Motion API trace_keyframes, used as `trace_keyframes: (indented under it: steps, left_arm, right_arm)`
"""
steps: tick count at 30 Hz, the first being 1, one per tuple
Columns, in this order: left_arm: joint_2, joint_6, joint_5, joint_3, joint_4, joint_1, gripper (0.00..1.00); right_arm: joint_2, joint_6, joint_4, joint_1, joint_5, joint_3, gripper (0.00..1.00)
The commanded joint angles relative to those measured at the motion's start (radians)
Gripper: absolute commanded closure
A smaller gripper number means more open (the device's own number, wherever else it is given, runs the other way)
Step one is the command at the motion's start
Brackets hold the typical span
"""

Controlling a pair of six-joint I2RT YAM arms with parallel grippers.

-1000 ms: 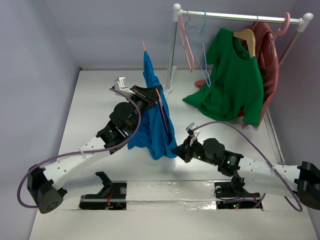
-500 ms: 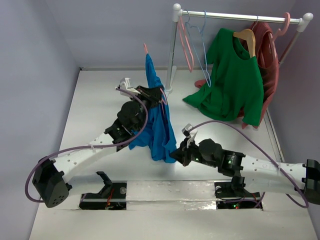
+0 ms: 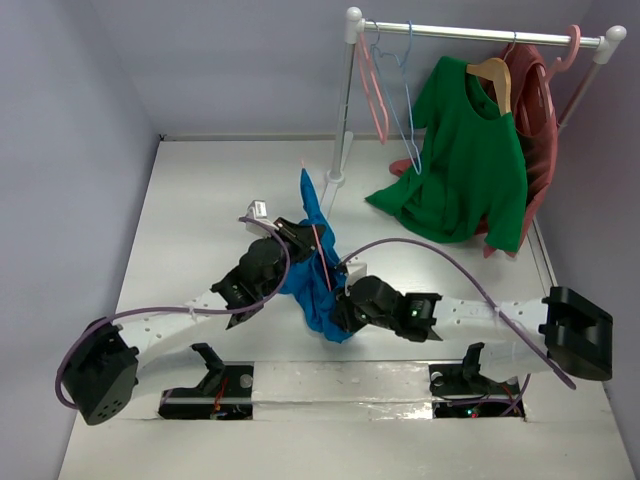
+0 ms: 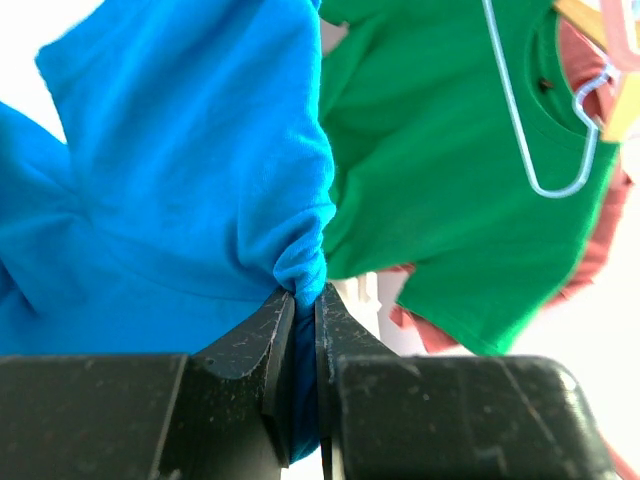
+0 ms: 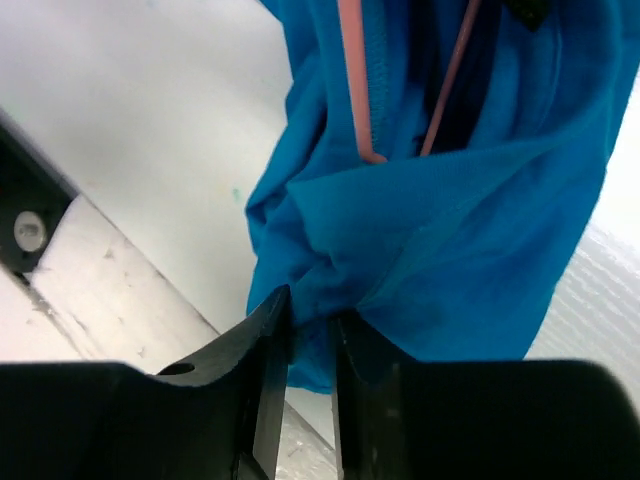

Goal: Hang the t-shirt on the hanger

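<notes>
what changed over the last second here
The left gripper carried the t-shirt and the hanger down, still clamped on the cloth. The right gripper moved down and turned with the t-shirt's lower hem, cloth still between its fingers. The rack and the green t-shirt stayed put.

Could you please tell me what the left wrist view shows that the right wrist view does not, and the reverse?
Only the left wrist view shows the green t-shirt, the light-blue wire hanger seen against it, and the dark red garment at its edge. Only the right wrist view shows the pink hanger, its wires running down against the cloth, and the white table. Both show the blue t-shirt, bunched between the fingers of the left gripper and of the right gripper.
</notes>
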Motion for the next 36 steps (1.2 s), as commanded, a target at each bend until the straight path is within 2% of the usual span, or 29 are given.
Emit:
trace_keyframes:
  steps: [1,2,5,7,11,14,16,22,29,30,31,34,36]
  left_arm:
    - [-0.041,-0.041,0.061,-0.010,0.083,0.002,1.00]
    - [-0.040,-0.041,0.067,-0.013,0.081,0.002,1.00]
    - [-0.035,-0.047,0.069,-0.035,0.090,0.002,1.00]
    - [-0.026,-0.051,0.066,-0.044,0.103,0.002,1.00]
    - [-0.004,-0.053,0.069,-0.035,0.112,0.002,1.00]
    - [0.005,-0.061,0.076,-0.029,0.115,0.002,1.00]
    - [0.005,-0.064,0.078,-0.025,0.109,0.002,1.00]
    - [-0.020,-0.067,0.072,-0.035,0.081,0.002,1.00]
    - [-0.029,-0.059,0.069,-0.027,0.057,0.002,1.00]
    - [-0.027,-0.058,0.069,-0.027,0.057,0.002,1.00]
    - [-0.026,-0.059,0.069,-0.025,0.054,0.002,1.00]
    - [-0.027,-0.050,0.058,-0.024,0.043,0.002,1.00]
    - [-0.032,-0.036,0.053,-0.021,0.035,0.002,0.92]
  right_arm:
    - [0.026,0.022,-0.097,0.006,0.041,0.093,0.57]
    - [0.003,0.025,-0.146,0.006,0.045,0.102,0.51]
    - [-0.078,0.027,-0.188,0.015,0.050,0.121,0.49]
    - [-0.158,0.015,-0.221,0.015,0.056,0.133,0.43]
    - [-0.163,-0.030,-0.212,0.015,0.090,0.202,0.43]
    - [-0.076,-0.054,-0.195,0.004,0.192,0.254,0.55]
    - [-0.028,-0.063,-0.176,-0.031,0.208,0.305,0.59]
    - [0.082,-0.082,-0.152,-0.062,0.275,0.378,0.58]
    - [0.084,-0.059,-0.103,-0.062,0.320,0.325,0.68]
    - [0.082,-0.059,-0.097,-0.062,0.321,0.320,0.71]
    - [0.084,-0.057,-0.090,-0.062,0.321,0.317,0.81]
    - [0.089,-0.056,-0.082,-0.062,0.323,0.309,0.99]
    - [0.090,-0.056,-0.073,-0.062,0.321,0.300,1.00]
